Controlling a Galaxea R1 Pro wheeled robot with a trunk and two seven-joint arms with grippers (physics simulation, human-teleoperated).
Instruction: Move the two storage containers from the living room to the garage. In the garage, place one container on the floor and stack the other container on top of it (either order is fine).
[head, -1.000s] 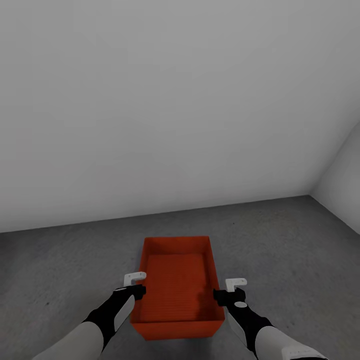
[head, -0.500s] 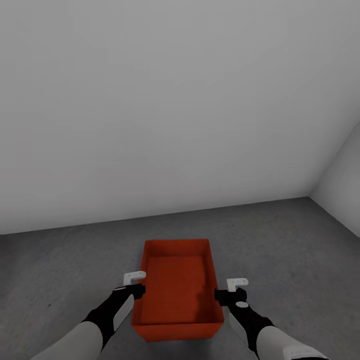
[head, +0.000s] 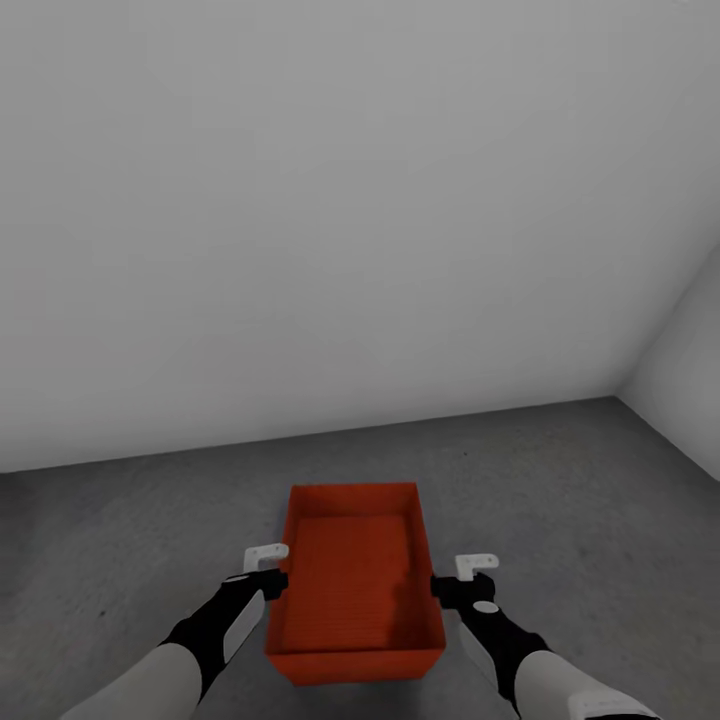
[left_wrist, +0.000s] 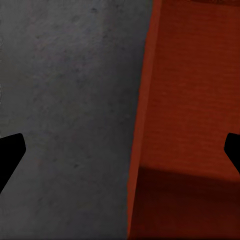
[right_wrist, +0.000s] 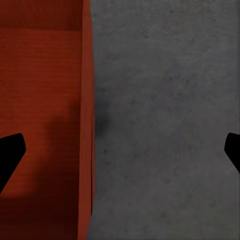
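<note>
An orange-red storage container (head: 355, 585) sits on the dark grey speckled garage floor (head: 560, 500), close in front of the robot and a little short of the plain white wall (head: 330, 220). It is lidless and looks empty, its ribbed bottom bare.

The left gripper (head: 268, 562) hangs just over the container's left long wall, the right gripper (head: 470, 575) just over the right one. In both wrist views the dark fingertips stand wide apart, one over the container's inside and one over the concrete, so each pair of jaws is open and straddles a thin wall without pinching it.

The bin looks light and fairly stiff, though such thin walls would likely flex under a squeeze at one point. Its smooth sides offer no handles, so the sensible hold is the rim of the two long walls, both arms at matching spots near the middle, to keep it level.
</note>
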